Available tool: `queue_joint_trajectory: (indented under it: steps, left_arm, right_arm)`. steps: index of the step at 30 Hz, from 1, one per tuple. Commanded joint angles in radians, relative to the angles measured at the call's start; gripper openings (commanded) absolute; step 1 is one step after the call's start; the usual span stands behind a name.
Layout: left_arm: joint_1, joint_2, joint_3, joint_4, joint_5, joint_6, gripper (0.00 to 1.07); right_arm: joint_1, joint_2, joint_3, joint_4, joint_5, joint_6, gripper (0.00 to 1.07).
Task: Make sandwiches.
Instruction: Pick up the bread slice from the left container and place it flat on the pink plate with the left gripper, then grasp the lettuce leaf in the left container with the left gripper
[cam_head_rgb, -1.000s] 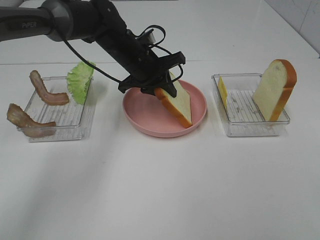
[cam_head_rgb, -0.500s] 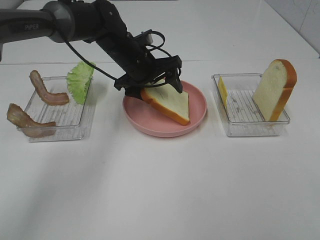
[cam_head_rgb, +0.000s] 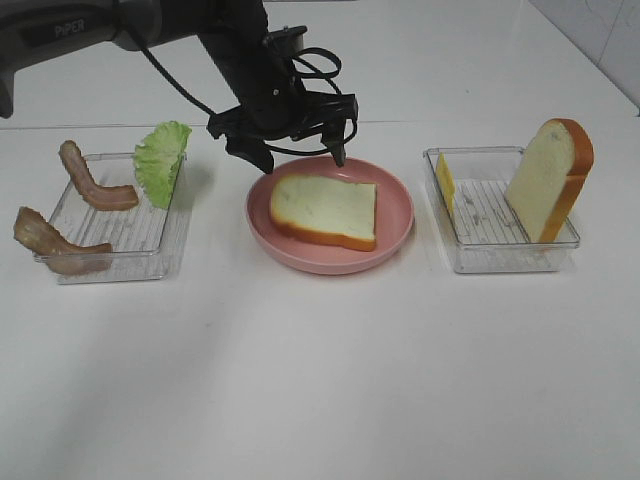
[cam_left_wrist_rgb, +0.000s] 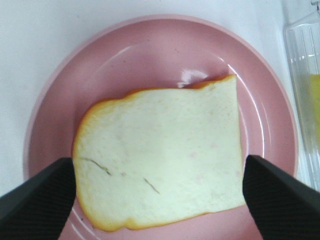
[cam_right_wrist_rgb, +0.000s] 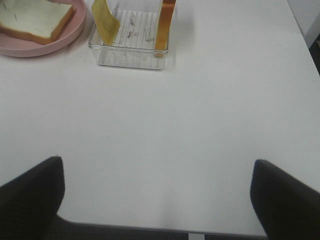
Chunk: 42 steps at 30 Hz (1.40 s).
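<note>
Near the middle of the white table (cam_head_rgb: 320, 380), toward its far edge, a round pink plate (cam_head_rgb: 395, 190) carries a pale bread slice with orange-brown crust (cam_head_rgb: 325, 208), which lies flat. The left gripper (cam_head_rgb: 302, 162) hangs over the plate's far rim, its fingers spread apart and clear of the slice. Toward the table's left edge a clear plastic tray (cam_head_rgb: 130, 262) holds two brown-pink bacon strips (cam_head_rgb: 95, 180) and a green lettuce leaf (cam_head_rgb: 160, 160) propped at its far corner. Toward the right edge a second clear tray (cam_head_rgb: 500, 262) holds a yellow cheese slice (cam_head_rgb: 445, 185) and a second bread slice (cam_head_rgb: 550, 180), both standing on edge. Only the left wrist view shows the flat slice (cam_left_wrist_rgb: 160, 155) close up, with faint dark creases on its face and the left gripper (cam_left_wrist_rgb: 160, 200) fingers wide on either side of it without touching, the plate (cam_left_wrist_rgb: 150, 45) ringing it. Only the right wrist view shows the right gripper (cam_right_wrist_rgb: 159, 197), its fingers wide apart over bare table by the near edge and holding nothing, with the second tray (cam_right_wrist_rgb: 130, 57) and the plate (cam_right_wrist_rgb: 70, 37) well beyond it. A second ago the left fingers were clamped on the slice, which stood tilted with one corner down in the plate. Since then it has been laid down and released, and the gripper has lifted. Both trays and their contents are unchanged.
</note>
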Motion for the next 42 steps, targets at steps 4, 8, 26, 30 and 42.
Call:
queue_joint_trajectory:
  steps: [4, 8, 26, 30, 42]
  left_arm:
    - [-0.032, -0.003, -0.096, 0.156, 0.117, -0.016, 0.83]
    - [-0.032, -0.004, -0.186, 0.186, 0.219, -0.003, 0.83]
    - [0.049, -0.171, -0.279, 0.202, 0.332, 0.059, 0.83]
    - [0.108, -0.226, -0.23, 0.193, 0.332, 0.058, 0.83]
    - [0.202, -0.267, -0.029, 0.193, 0.33, 0.043, 0.83]
  right_arm:
    - [-0.004, -0.035, -0.002, 0.0, -0.001, 0.0, 0.99]
    - [-0.004, -0.035, -0.002, 0.0, -0.001, 0.0, 0.99]
    - [-0.004, -0.035, -0.002, 0.0, -0.001, 0.0, 0.99]
    - [-0.004, -0.035, -0.002, 0.0, -0.001, 0.0, 0.99]
    - [-0.004, -0.035, -0.002, 0.0, -0.001, 0.0, 0.99]
